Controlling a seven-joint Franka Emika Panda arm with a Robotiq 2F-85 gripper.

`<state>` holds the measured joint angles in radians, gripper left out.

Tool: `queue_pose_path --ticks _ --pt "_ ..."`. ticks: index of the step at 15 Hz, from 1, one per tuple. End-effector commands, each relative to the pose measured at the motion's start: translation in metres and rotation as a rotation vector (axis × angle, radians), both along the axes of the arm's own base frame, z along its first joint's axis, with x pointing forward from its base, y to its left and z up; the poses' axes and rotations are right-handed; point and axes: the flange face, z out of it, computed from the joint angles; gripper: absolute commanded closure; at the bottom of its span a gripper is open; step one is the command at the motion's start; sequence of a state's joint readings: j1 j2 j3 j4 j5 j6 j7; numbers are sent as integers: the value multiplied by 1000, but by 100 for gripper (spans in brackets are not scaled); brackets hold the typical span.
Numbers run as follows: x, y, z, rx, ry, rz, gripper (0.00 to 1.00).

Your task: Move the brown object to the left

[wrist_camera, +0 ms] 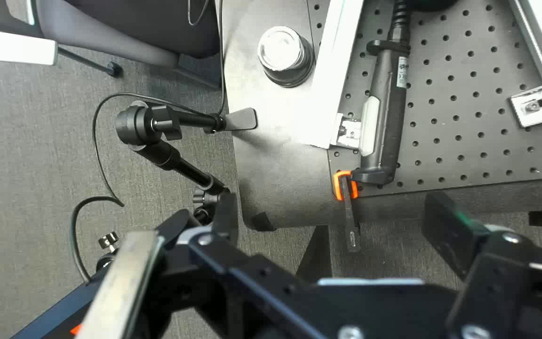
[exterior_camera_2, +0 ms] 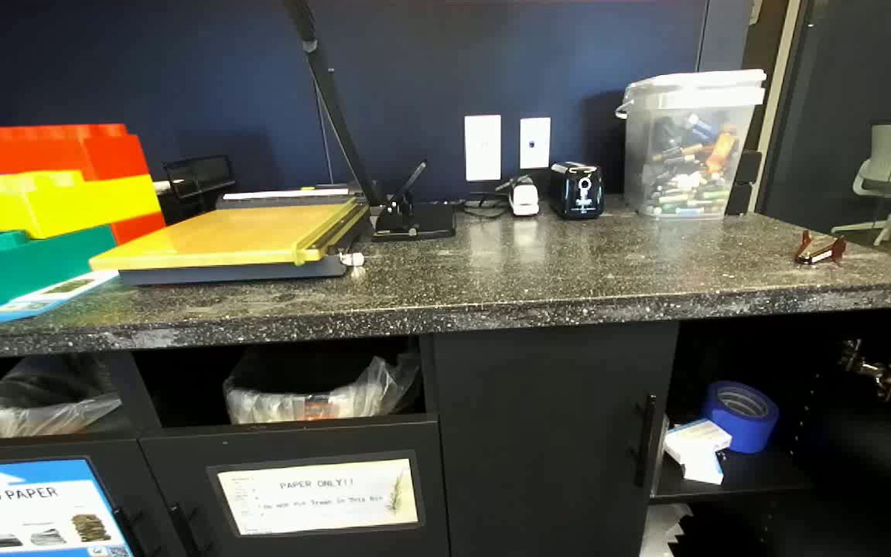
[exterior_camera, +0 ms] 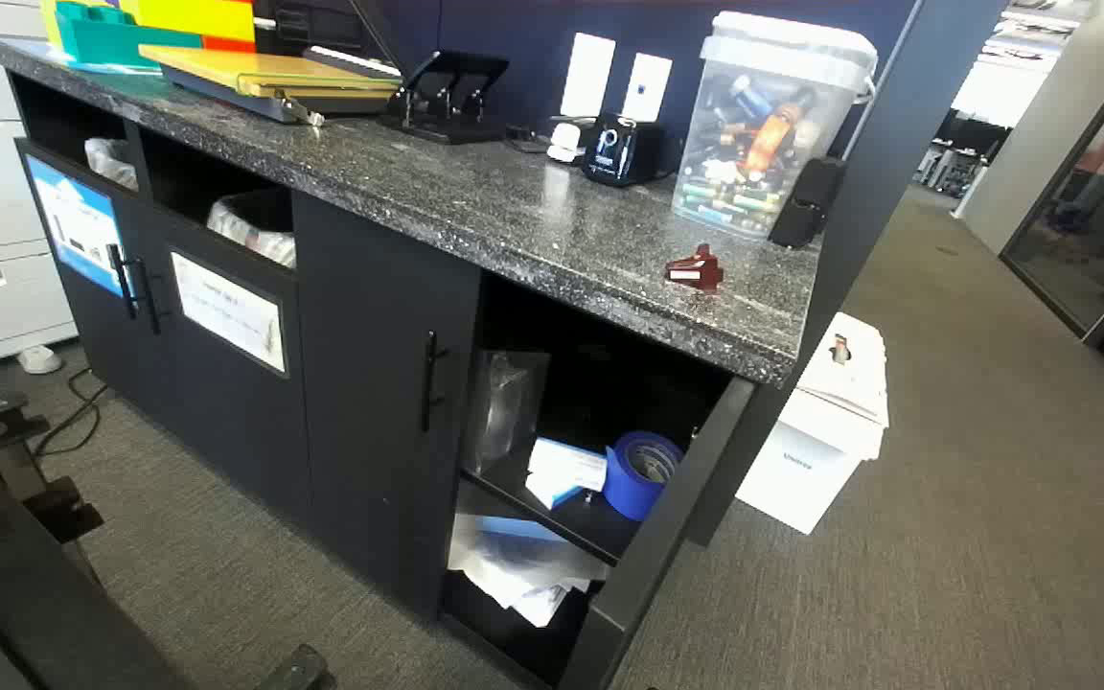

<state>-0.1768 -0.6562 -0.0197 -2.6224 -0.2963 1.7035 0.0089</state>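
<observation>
1. Can see the reddish-brown staple remover [exterior_camera: 698, 271] in both exterior views, resting low on the speckled dark countertop [exterior_camera: 475, 206], toward the right-hand end.
2. Can see the clear plastic battery bucket [exterior_camera: 768, 129], white-lidded, near the staple remover but apart, farther back toward the dark blue wall [exterior_camera_2: 414, 85].
3. Farther left along that wall, can make out a small black gadget [exterior_camera_2: 578, 192], a small white gadget [exterior_camera_2: 524, 198] just beside, and a black hole punch [exterior_camera: 442, 128].
4. Left again, can find a yellow-topped paper cutter [exterior_camera_2: 237, 232] with a raised arm, near large toy bricks [exterior_camera_2: 66, 197] in red, yellow and green.
5. Below the countertop, past an open cabinet door [exterior_camera: 669, 527], can spot a roll of blue tape [exterior_camera: 631, 484] on a shelf [exterior_camera_2: 759, 468] beside a small white carton [exterior_camera: 566, 462].
6. On the carpet [exterior_camera: 935, 479] in an exterior view, can see a lidded white bin [exterior_camera: 801, 470].
7. In the wrist view, can see the gripper [wrist_camera: 338, 223], partly blurred, with jaws parted wide in front of a dark table [wrist_camera: 285, 179].
8. On the table, can see a black perforated board [wrist_camera: 468, 117] bearing a dark handheld tool [wrist_camera: 388, 108], with an orange-and-black clamp [wrist_camera: 349, 207] at the edge.
</observation>
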Motion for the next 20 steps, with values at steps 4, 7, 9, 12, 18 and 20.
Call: queue_pose_path --ticks 4,7,9,12,18,20 --pt "0 0 1 0 0 0 0" --pt "13 3 6 16 -2 -20 0" --pt "44 10 18 45 -22 -65 0" --pt "102 18 42 114 -99 -153 0" --pt "219 8 66 166 -260 -332 0" --pt "257 3 62 169 -285 -386 0"
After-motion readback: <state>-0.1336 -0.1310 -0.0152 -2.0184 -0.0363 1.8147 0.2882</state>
